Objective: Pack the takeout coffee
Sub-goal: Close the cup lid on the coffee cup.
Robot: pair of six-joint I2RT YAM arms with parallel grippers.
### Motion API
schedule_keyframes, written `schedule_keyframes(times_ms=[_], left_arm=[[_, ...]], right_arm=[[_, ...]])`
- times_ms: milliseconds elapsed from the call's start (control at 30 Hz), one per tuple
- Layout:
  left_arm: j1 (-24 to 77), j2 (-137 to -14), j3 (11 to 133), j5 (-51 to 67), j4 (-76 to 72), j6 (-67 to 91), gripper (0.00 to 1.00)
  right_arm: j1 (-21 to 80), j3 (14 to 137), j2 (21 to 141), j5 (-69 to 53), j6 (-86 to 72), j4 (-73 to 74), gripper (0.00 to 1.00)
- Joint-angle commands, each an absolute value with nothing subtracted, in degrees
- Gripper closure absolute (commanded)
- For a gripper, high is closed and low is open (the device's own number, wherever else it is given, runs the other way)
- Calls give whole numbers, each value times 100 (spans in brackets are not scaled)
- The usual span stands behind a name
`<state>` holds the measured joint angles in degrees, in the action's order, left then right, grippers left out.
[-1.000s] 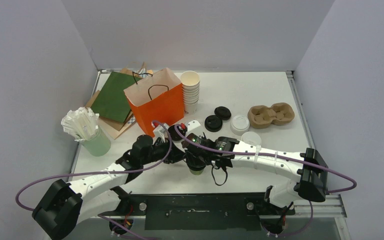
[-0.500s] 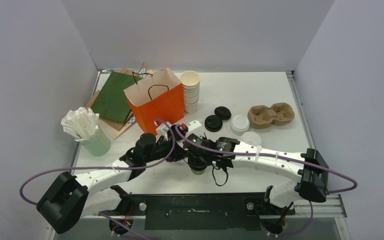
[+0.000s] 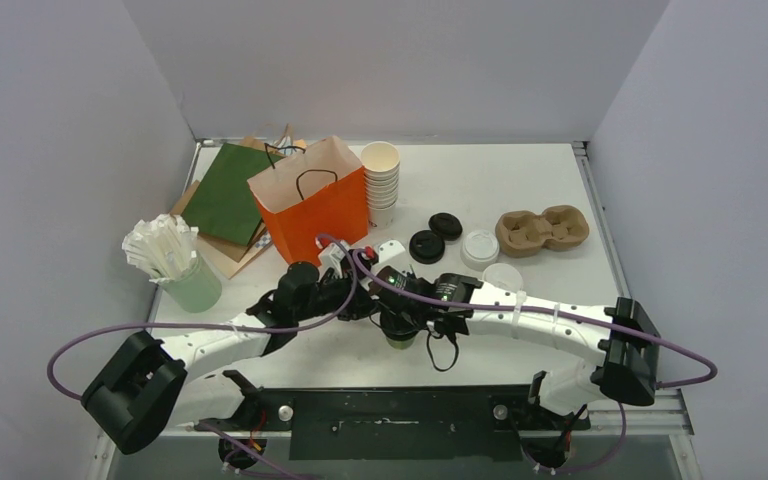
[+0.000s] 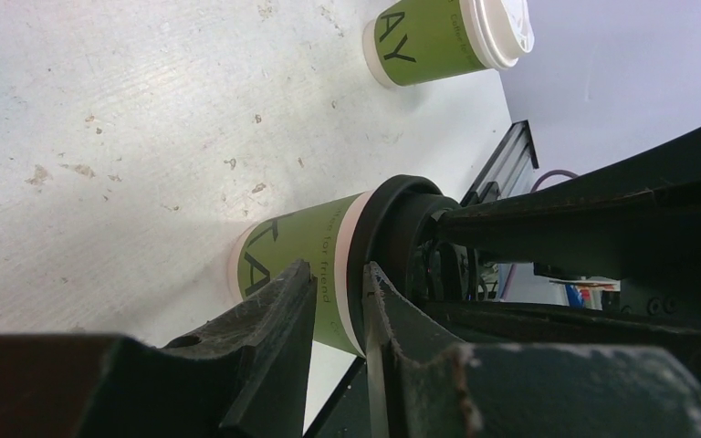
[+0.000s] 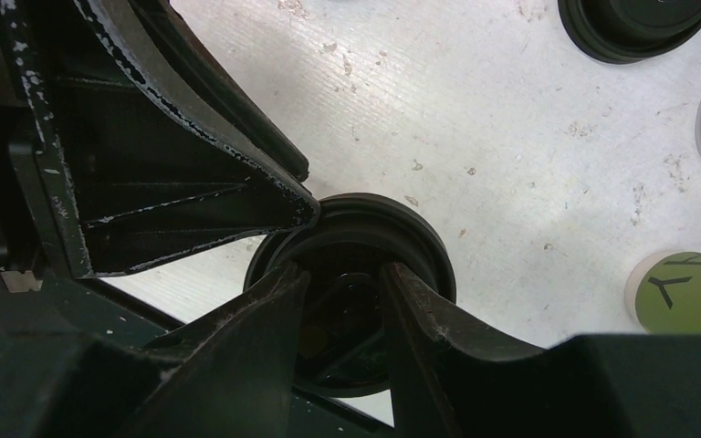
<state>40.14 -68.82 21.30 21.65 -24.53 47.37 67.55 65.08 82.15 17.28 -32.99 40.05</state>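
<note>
Toward the near side of the table, the olive-green paper cup with a black plastic lid sits almost buried beneath both arms. The left gripper holds its fingers a sliver apart at the cup's rim, and the right gripper is narrowly parted over the lid; I cannot tell whether either one actually grips. A second green cup with a white lid stands free to the right, cut off at the frame edge in both wrist views.

We see both arms stretched low, meeting at centre: left gripper aimed at two o'clock, jaws barely apart; right gripper reaching toward nine o'clock, jaws partly spread.
</note>
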Motion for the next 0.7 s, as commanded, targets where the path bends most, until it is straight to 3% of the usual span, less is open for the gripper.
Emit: schedule_keyframes(times_ms=[0,267,667], left_arm=[[4118,-7012,2278,1728,-391,4113,77],[4109,-6939,3493,1526,467,3698,77],[4185,-6823,3752,1841,-207,4024,72]], right_arm=[[6649,6418,8128,1467,-3162,4391,63],[6267,6391,7853,1119,-2931,4173,63],[6053,6538,7576,915,-2795,4163,61]])
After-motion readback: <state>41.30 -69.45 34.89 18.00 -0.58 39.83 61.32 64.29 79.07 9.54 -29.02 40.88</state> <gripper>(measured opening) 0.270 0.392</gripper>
